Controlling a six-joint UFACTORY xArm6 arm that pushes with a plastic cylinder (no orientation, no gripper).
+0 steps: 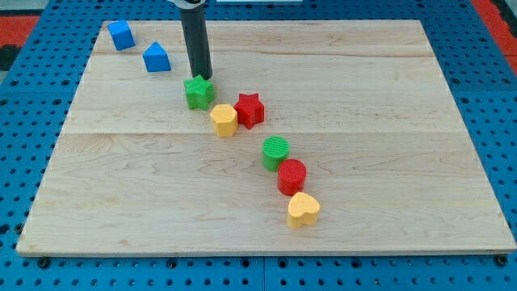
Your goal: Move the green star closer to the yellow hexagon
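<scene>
A pale wooden board (388,162) is laid on a blue perforated surface (485,73); red is seen at the view's top corners.

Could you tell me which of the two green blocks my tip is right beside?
The green star, at the view's upper left: my tip sits at its top edge. The green cylinder lies farther toward the view's lower right.

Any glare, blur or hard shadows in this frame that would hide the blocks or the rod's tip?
Camera view: even, soft light, no glare on the board; the blocks cast only faint shadows; my tip is sharp, at the top edge of the green star; the yellow hexagon is crisp too; the rod's top is cropped.
</scene>
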